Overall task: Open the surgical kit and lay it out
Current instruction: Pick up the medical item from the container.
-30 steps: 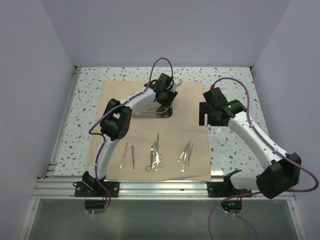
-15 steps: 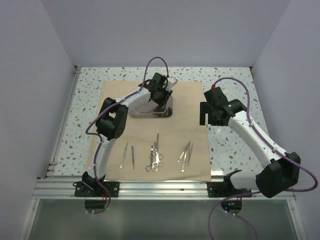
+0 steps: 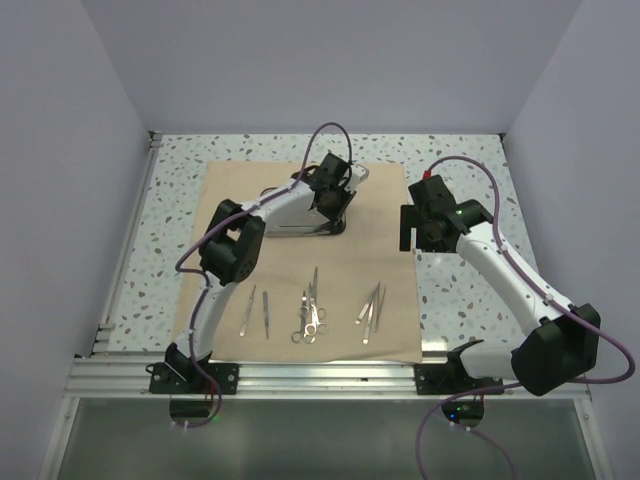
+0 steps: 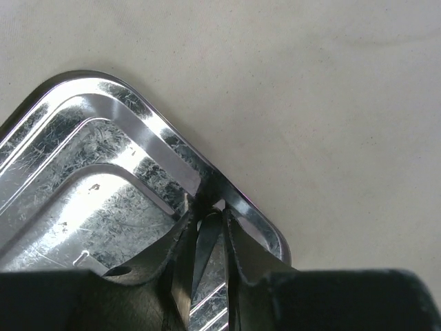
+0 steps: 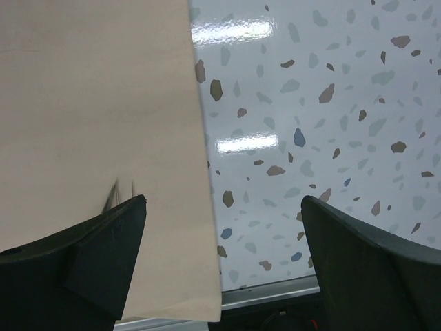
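The tan cloth wrap point(image 3: 385, 290) lies spread flat on the table. The shiny steel tray point(image 3: 290, 222) sits on its far half. My left gripper point(image 3: 337, 188) is partly open at the tray's near right corner, its fingers around a dark instrument inside the tray in the left wrist view point(image 4: 210, 215), where the tray point(image 4: 89, 186) lies over the cloth point(image 4: 310, 103). Ring-handled scissors point(image 3: 310, 318) and tweezers point(image 3: 257, 310) point(image 3: 371, 305) lie in a row on the near half. My right gripper point(image 3: 412, 232) hangs open and empty over the cloth's right edge point(image 5: 224, 200).
The speckled tabletop point(image 5: 324, 124) shows to the right of the cloth point(image 5: 89, 103). A metal rail point(image 3: 320, 375) runs along the table's near edge. Grey walls enclose the table on three sides. Dark instrument tips point(image 5: 114, 193) peek beside my right gripper's left finger.
My left gripper swung a little left and then back right and a little nearer. The right arm has not moved.
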Robot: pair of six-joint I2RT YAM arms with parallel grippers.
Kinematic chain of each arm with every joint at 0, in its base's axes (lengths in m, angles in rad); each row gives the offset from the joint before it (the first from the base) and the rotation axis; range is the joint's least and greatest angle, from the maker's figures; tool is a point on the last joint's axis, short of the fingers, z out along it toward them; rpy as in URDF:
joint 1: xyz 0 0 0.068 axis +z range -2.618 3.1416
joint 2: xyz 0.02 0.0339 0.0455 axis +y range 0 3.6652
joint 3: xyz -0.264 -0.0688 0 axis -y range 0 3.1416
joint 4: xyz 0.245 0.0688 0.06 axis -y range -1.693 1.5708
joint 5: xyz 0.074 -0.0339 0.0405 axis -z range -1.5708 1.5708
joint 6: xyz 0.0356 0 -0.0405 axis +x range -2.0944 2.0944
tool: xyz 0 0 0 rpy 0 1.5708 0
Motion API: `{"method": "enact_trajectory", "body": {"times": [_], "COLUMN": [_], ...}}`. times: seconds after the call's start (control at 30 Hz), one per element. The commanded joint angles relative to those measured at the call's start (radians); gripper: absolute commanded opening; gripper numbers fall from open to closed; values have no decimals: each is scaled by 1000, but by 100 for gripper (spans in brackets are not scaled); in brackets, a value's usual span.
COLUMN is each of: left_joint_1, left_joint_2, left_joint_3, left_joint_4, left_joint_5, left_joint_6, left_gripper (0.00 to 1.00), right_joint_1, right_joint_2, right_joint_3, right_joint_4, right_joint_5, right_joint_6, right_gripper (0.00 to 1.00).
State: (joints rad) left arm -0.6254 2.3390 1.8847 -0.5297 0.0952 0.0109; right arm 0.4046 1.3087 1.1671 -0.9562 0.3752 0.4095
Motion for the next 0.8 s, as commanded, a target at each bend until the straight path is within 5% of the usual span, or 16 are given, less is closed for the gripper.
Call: {"method": "enact_trajectory", "body": {"times": [0.0,0.43,0.77], "left_joint_1": [-19,-28,-17], "left_joint_2": [129,92,201], "left_joint_3": [-56,-205,-154], "left_joint_4": [-228,-253,-332], "left_joint_5": [-37,-184,-448], "left_joint_6": [-43,-69,-101], "left_gripper": [25,32,17], "right_joint_1": [-7,-18,-23], "right_joint_2": [-23,-37,-25], "right_joint_3": [2,-21,-11], "right_joint_4": [19,27,31], "right_joint_5": [-1,-6,-7], "right_joint_6": [-14,-15,-24], "right_gripper": [99,99,98]}}
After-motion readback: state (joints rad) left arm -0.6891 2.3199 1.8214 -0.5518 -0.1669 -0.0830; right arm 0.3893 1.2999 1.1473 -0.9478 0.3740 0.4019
